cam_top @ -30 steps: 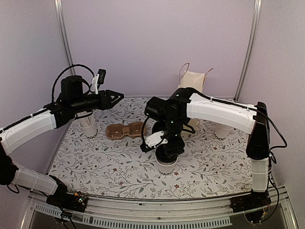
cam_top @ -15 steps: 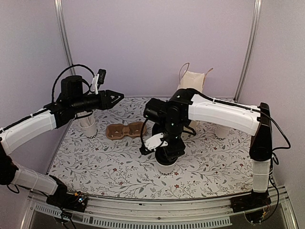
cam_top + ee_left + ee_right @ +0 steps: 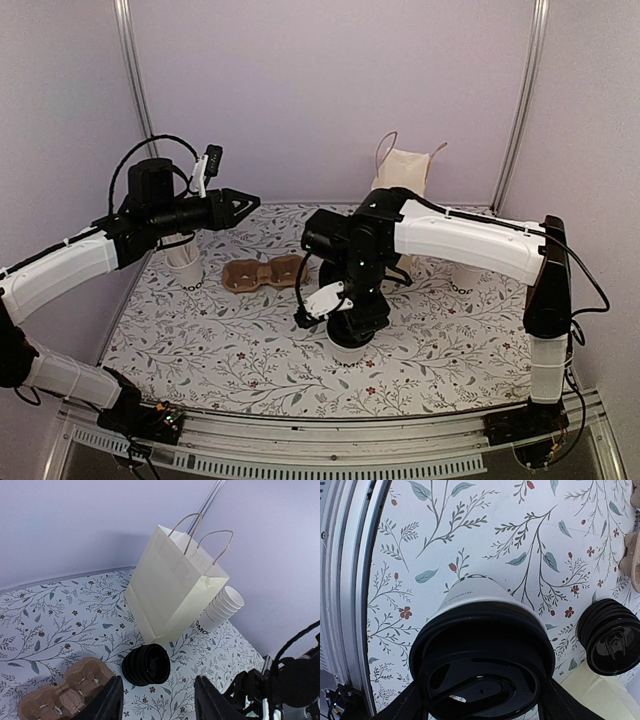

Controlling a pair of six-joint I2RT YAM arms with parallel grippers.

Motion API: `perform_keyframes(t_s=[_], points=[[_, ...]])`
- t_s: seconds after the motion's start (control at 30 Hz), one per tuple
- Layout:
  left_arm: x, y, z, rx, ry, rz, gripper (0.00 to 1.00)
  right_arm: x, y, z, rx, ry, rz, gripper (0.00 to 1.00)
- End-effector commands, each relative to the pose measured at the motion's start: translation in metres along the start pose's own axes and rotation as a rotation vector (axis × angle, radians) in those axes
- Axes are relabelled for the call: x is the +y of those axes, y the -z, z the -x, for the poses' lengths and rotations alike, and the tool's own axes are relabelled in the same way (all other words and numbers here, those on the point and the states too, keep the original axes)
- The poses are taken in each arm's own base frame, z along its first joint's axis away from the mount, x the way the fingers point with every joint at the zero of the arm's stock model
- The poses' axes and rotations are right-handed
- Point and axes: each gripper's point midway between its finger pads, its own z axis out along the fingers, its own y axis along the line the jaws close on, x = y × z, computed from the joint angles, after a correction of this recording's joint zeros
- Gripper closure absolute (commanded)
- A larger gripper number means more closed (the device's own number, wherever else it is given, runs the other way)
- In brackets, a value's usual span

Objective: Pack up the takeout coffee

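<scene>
The takeout coffee, a white paper cup with a black lid, stands upright near the middle of the flowered table. My right gripper comes down on it from above and is shut on it. In the right wrist view the lid of the takeout coffee fills the lower frame, and the right gripper has a dark finger pressed against each side of it. My left gripper hangs open and empty high over the back left. In its own view the left gripper frames a stack of black lids.
A cream paper bag with handles stands at the back. A brown cup carrier lies left of centre. A stack of black lids lies by the bag. Stacked white cups sit at the right. A cup of stir sticks stands at the left.
The right arm has barely moved, with the cup between its fingers. The left arm has not moved.
</scene>
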Motion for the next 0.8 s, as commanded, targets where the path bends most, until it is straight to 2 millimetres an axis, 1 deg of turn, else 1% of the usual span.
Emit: perform_keyframes(t_s=[0.0,0.3,0.47,0.77], points=[[0.0042,0.0005,-0.0005,-0.001,0.002,0.005,0.50,0.0020,-0.0007,-0.0007,0.009,0.011,0.005,0.29],[0.0046,-0.0002,-0.0013,0.002,0.003,0.003,0.50,-0.0027,-0.0007,0.0072,-0.012,0.014,0.003,0.25],[0.0050,-0.0004,-0.0018,0.002,0.003,0.004,0.50,-0.0034,-0.0029,0.0077,-0.010,0.011,0.006,0.22],[0.0053,-0.0015,-0.0028,0.007,0.008,0.001,0.50,-0.0031,0.0012,0.0076,-0.016,0.009,0.000,0.19]])
